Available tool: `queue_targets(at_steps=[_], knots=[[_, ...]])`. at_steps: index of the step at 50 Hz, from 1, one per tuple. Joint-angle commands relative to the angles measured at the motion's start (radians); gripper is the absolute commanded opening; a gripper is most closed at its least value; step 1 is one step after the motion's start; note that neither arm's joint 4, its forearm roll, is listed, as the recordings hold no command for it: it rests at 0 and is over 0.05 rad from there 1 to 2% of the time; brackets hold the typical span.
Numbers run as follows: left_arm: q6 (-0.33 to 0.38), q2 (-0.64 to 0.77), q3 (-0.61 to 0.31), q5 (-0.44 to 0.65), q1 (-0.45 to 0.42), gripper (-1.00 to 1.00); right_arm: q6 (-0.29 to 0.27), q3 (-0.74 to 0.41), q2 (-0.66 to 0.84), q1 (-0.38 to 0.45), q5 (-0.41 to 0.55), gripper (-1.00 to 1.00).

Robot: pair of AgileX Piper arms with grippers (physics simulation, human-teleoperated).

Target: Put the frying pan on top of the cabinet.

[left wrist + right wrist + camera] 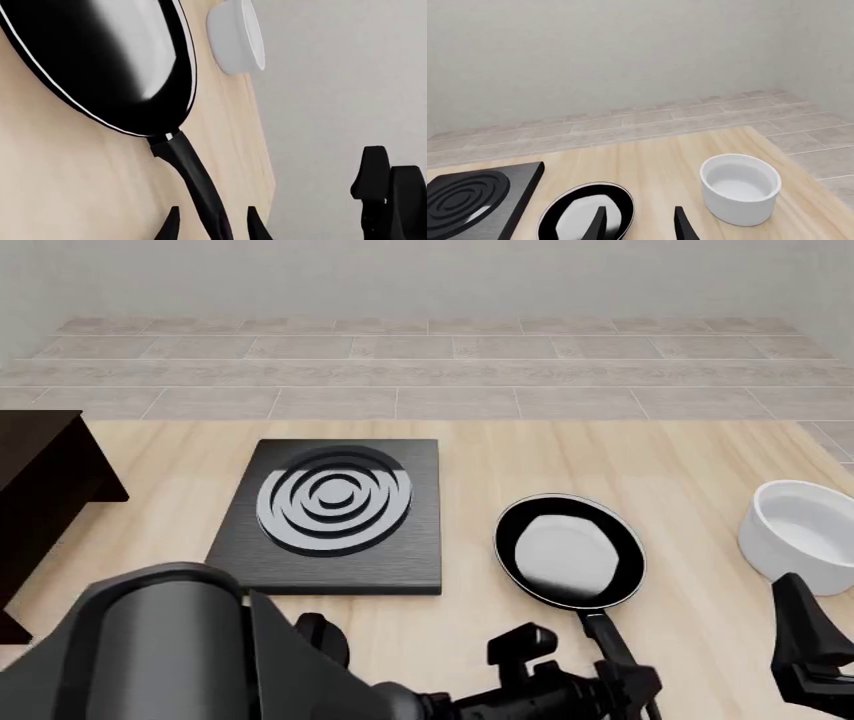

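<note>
we find the round black frying pan [571,558] resting on the pale wooden worktop [694,470], well apart from the dark brown cabinet [40,490]. left gripper [212,222], jaws apart, straddles its handle; right gripper [639,225] hovers with jaws apart. grasp, lift and placement remain.

Frying pan [570,551] between slab [338,517] and bowl [801,535]; cabinet [40,490] seemingly far left.
</note>
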Motion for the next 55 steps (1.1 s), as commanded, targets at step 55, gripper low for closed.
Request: queue_targets(at_steps=[55], knots=[[-0.17,0.234,-0.136,0.088,0.043,1.0,0.011,0.0,0.006,-0.007,-0.018,1.0]])
